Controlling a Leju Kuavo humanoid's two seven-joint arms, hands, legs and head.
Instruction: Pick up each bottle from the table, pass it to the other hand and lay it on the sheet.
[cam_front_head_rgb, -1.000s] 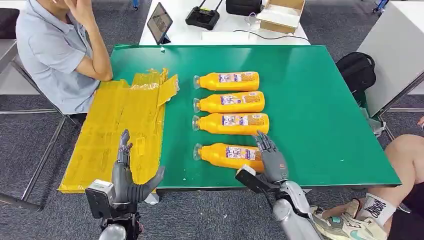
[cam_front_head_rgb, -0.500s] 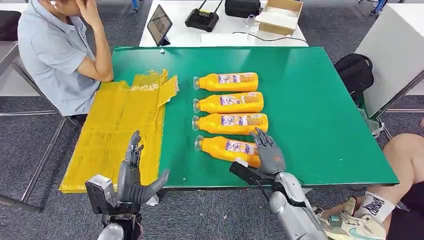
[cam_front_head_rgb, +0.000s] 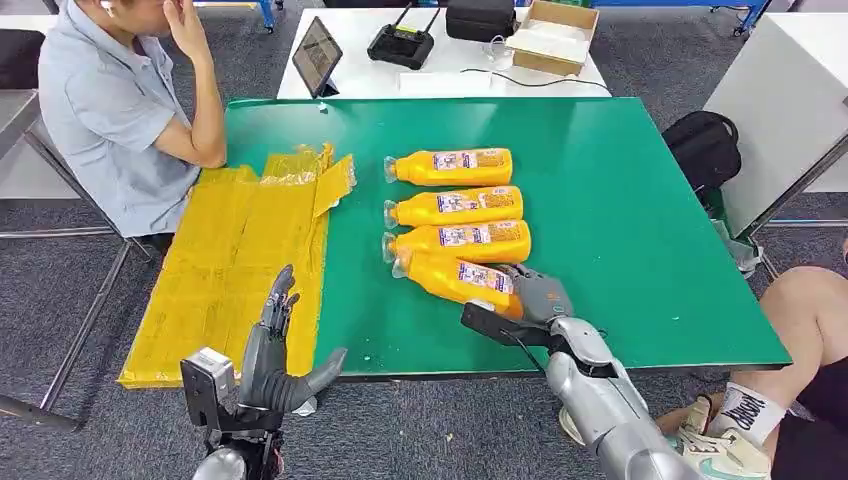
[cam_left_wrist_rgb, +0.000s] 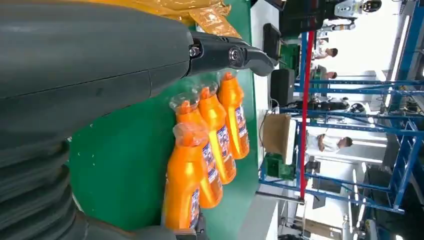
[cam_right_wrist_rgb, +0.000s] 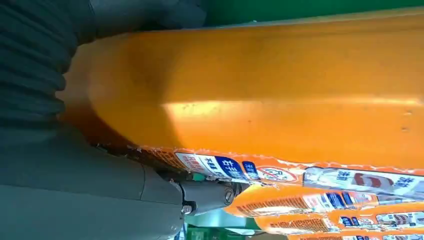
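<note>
Yellow plastic, one crumpled sheet (cam_front_head_rgb: 235, 270), covered the left part of the green table (cam_front_head_rgb: 620, 220) and hung over its edge; a seated person (cam_front_head_rgb: 120, 110) leaned an elbow by its far corner. The left hand (cam_front_head_rgb: 275, 360) hovered before the table's near edge, below the sheet, fingers spread wide and holding nothing. Right of the sheet lay four orange bottles, caps pointing toward it. Three sat in a neat column: the far bottle (cam_front_head_rgb: 450, 166), the second bottle (cam_front_head_rgb: 455, 207) and the third bottle (cam_front_head_rgb: 458, 241). The nearest bottle (cam_front_head_rgb: 455, 279) lay tilted, its cap up against the third bottle's neck, its base wrapped in the right hand (cam_front_head_rgb: 535, 300), whose fingers gripped it. Behind, a white table (cam_front_head_rgb: 430, 70) carried one tablet (cam_front_head_rgb: 318, 48), one controller (cam_front_head_rgb: 405, 42) and one cardboard box (cam_front_head_rgb: 555, 35)
</note>
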